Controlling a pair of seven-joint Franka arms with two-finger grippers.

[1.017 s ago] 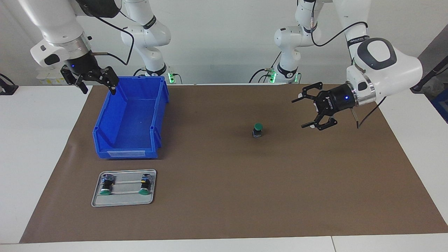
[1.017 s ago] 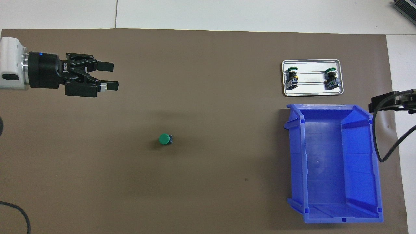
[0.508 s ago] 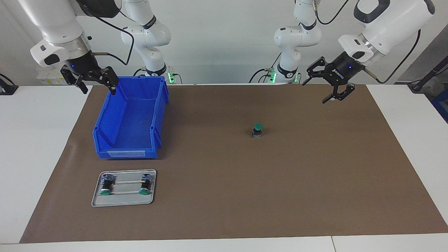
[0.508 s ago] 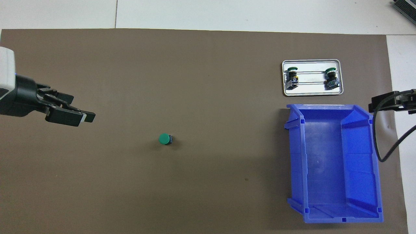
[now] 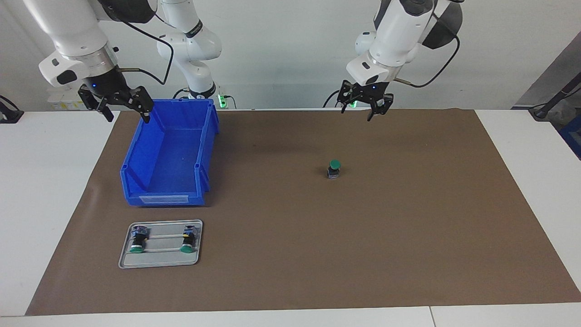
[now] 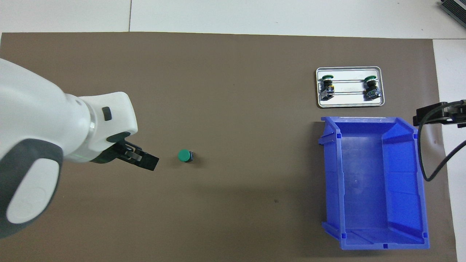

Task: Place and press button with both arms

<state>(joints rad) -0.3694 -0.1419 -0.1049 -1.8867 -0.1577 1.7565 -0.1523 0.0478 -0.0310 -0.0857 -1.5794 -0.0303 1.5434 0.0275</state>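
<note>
A brown mat (image 5: 290, 254) covers most of the white table (image 5: 50, 190). At the right arm's end stands an open-topped, empty blue bin (image 5: 169, 154). Farther from the robots, just beside the bin, lies a grey metal tray (image 5: 160, 261) carrying two green-capped switches (image 5: 137, 240), lying on their sides and well apart.

No legible text or labels.
</note>
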